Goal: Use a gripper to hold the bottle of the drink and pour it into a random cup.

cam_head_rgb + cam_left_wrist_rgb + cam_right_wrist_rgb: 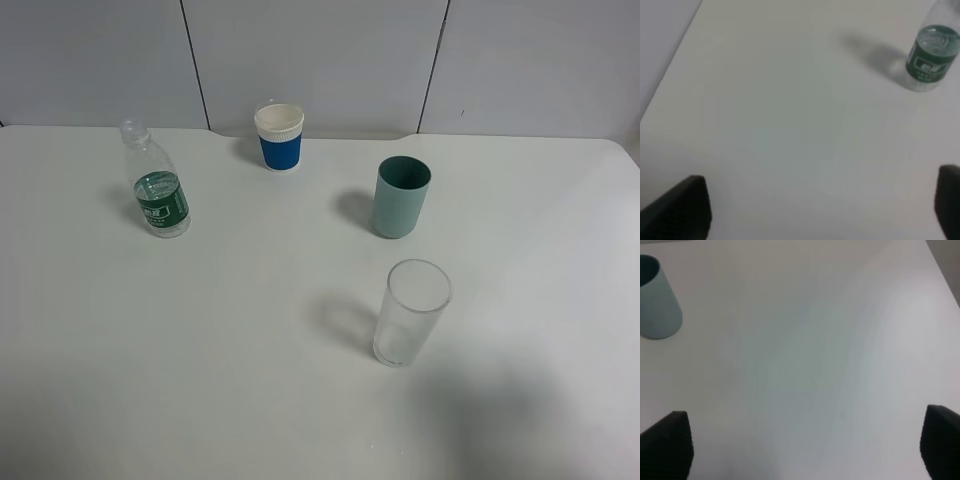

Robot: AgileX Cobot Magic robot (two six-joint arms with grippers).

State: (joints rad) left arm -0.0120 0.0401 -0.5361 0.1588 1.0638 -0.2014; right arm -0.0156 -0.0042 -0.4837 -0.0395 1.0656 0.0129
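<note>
Bottle first: the small clear plastic bottle with a green label band (158, 185) stands upright at the far left of the white bench (230, 330), well apart from everything else. Its cap looks to be off, though the neck is too pale to be sure. It is likely light and thin-walled, so a hard squeeze could dent it or push drink out; the smooth label band may be a little slippery. The label band, at the widest part of the body, looks the best place to take hold, from the side.

Next along, near the back edge, is the small white paper cup with a ribbed rim and blue sleeve (279, 138), upright and open. Further right stands a teal-green plastic cup (401, 197), and nearer the front a tall clear glass tumbler (410, 313).

The left tool (825, 207) hangs over bare bench with its jaws spread wide, holding nothing; the bottle lies well ahead of it. The right tool (807, 447) is likewise parted and empty.
</note>
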